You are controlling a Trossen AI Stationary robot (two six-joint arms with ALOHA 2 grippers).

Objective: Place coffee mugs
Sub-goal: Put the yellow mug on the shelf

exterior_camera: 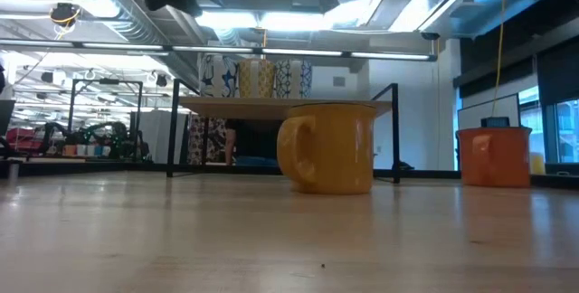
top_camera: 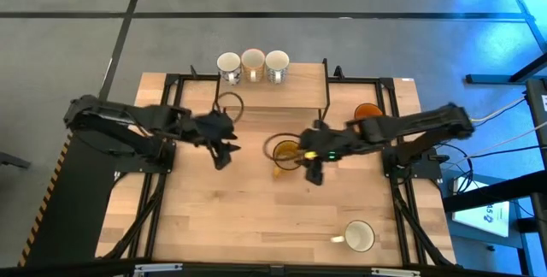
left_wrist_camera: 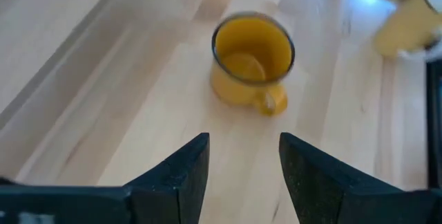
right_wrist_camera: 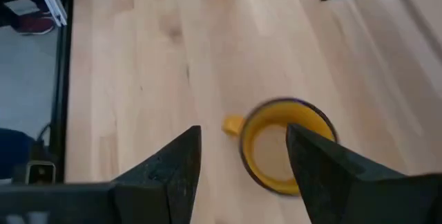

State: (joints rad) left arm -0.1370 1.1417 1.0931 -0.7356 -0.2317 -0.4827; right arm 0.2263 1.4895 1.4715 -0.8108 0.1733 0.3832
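An amber-yellow mug (top_camera: 286, 152) stands upright on its base at the table's middle, also seen in the low view (exterior_camera: 330, 148), handle toward the left. My left gripper (top_camera: 226, 152) hovers to its left, open; the left wrist view shows the mug (left_wrist_camera: 252, 58) ahead of the open fingers (left_wrist_camera: 243, 141). My right gripper (top_camera: 313, 173) hovers at the mug's right near side, open (right_wrist_camera: 242, 131), above the mug (right_wrist_camera: 283, 148). Both grippers stay high above the table in the low view. Three patterned white mugs (top_camera: 253, 66) stand on a raised shelf. An orange mug (top_camera: 367, 112) and a white mug (top_camera: 360, 236) rest on the table.
The raised wooden shelf (top_camera: 299, 85) on thin black legs spans the table's far side. The orange mug (exterior_camera: 495, 155) stands right of it. Bare wood lies across the table's near left part. Black frame rails run along the left and right edges.
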